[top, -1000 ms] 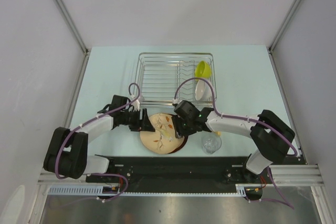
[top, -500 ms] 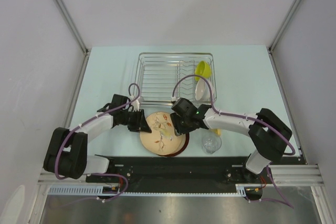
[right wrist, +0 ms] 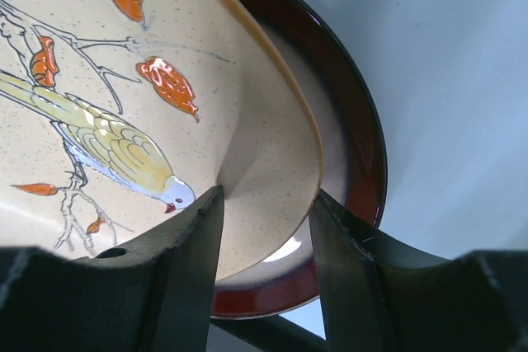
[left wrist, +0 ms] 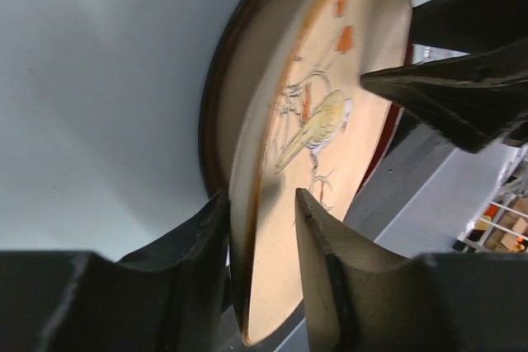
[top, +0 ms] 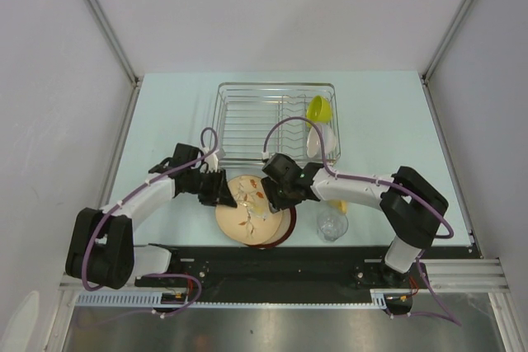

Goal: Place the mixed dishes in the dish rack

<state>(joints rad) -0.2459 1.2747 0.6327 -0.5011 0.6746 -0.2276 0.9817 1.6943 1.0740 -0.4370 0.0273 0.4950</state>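
The tan leaf-patterned plate lies on the dark-red-rimmed tan plate near the table's front, its left side lifted off it. My right gripper grips the leaf plate's right rim, one finger on its face and one under its edge, above the red rim. My left gripper is open and straddles the left rim, with a gap at one finger. The dish rack holds the lime-green bowl and the white bowl. The clear glass and the yellow mug stand at the right.
The rack stands just behind both grippers. The black mounting rail runs along the near edge, right in front of the plates. The right arm lies over the mug. Grey walls close in both sides.
Both grippers have moved slightly left over the stacked plates. The leaf-patterned plate has shifted a little to the left, and the left gripper now straddles its rim.
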